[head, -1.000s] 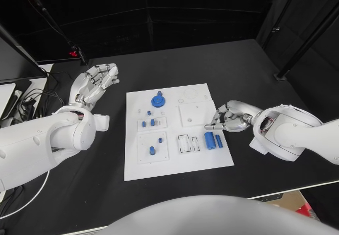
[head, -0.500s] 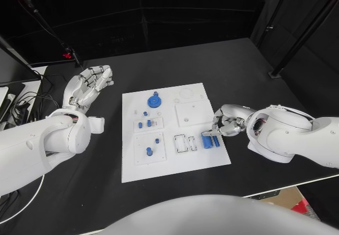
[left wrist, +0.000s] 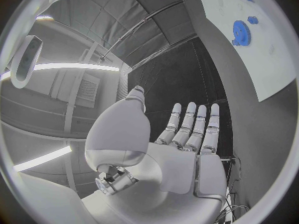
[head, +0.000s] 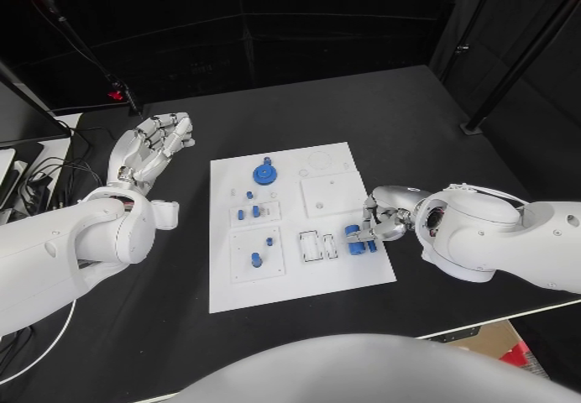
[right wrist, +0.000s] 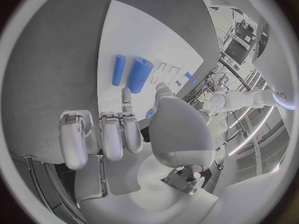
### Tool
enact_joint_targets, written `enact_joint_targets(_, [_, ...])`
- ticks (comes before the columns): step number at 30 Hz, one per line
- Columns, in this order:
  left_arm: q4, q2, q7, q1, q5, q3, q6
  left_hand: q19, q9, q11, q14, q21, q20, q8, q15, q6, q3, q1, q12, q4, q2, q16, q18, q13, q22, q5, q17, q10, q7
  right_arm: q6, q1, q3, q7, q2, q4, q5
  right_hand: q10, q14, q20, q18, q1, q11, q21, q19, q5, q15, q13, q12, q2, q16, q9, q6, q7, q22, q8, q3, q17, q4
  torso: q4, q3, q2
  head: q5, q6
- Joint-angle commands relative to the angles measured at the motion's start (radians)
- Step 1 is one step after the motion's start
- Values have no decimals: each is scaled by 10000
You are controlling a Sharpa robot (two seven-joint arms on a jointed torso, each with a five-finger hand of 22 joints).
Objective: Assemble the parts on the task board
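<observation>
The white task board (head: 303, 285) lies mid-table and carries a blue gear (head: 265, 175), small blue pegs (head: 248, 210) and two blue cylinders by its right edge. My right hand (head: 388, 220) sits at that edge over the thick cylinder (head: 353, 242); the thin cylinder (head: 372, 244) lies beside it. In the right wrist view the right hand (right wrist: 143, 129) has most fingers curled in. One fingertip (right wrist: 126, 92) is at the end of the thick cylinder (right wrist: 140, 73), which lies flat on the board (right wrist: 137, 30). Whether it is pinched is unclear. My left hand (head: 154, 144) is held raised off the board's left, fingers loosely bent and holding nothing (left wrist: 181, 134).
Two white slot frames (head: 320, 246) sit just left of the cylinders, with a square white plate (head: 329, 195) above them. Cables and equipment (head: 36, 176) crowd the table's left edge. A black pole (head: 484, 92) stands at the far right.
The camera shifted after the earliest frame. My right hand has come down from beside the square plate onto the thick cylinder. The left hand has stayed still.
</observation>
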Motion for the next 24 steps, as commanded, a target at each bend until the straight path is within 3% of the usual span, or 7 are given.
enact_joint_targets(1, [5,-5,1356,12,9,9,97,39,-16,15,-85,-49,-6,44,5,-78,57,-2,42,5,84,28,-144,-7,-9,61,-8,-56,1500,498,-27,-4,-303,74,-40,-177,1023,1038,-56,-70,-56,-77,32,1057,-12,-65,2630,26,-44,24,17,16,-62,2631,53,61,2631,-19,-5,-9,-3,27,-1])
enact_joint_targets(24, [-29,-12,1343,-3,9,9,122,22,-26,14,-90,-52,-6,68,4,-90,61,7,73,2,122,53,-146,-20,-34,61,-37,-62,1501,562,-113,-4,-321,760,-380,-73,1023,1038,-112,-70,-117,-134,32,1057,-59,-116,2630,26,244,24,138,-52,-113,2631,199,149,2631,-29,-11,-8,-7,51,-1])
